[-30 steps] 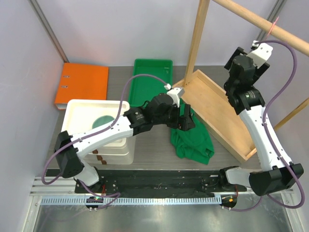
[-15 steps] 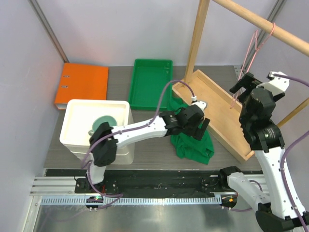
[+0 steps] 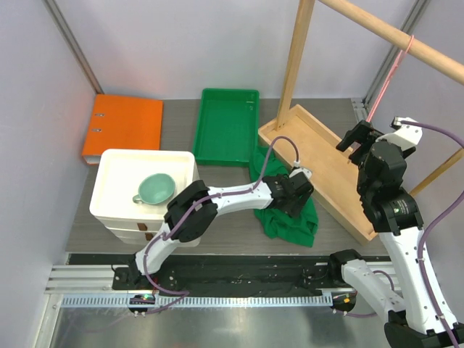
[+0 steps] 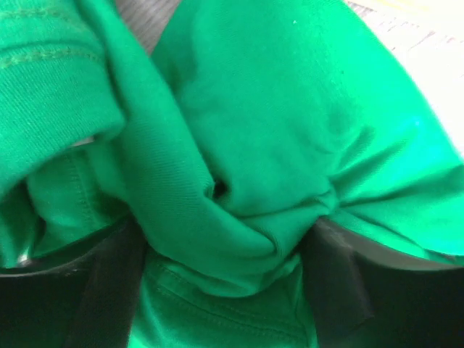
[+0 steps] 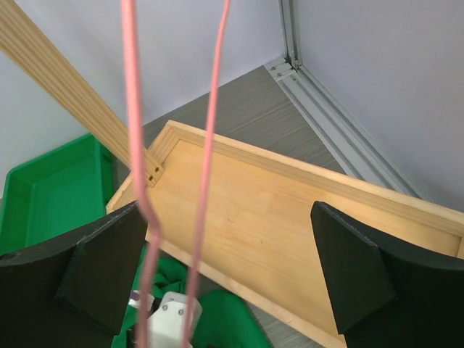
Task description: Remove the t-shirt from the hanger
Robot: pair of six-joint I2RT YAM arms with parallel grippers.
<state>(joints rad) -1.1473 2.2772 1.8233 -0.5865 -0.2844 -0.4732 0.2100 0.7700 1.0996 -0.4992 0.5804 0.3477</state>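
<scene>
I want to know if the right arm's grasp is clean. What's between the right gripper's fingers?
In the right wrist view, two strands of the pink hanger run between the open right gripper's fingers, neither pinched. Behind them lies the wooden tray.

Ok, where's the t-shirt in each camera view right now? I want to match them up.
Top external: the t-shirt lies crumpled on the table, centre right, under the left gripper.
Left wrist: it fills the frame, bunched between the jaws.
Right wrist: only a scrap at the bottom edge.
Shared landmark: the wooden tray beside it.
</scene>
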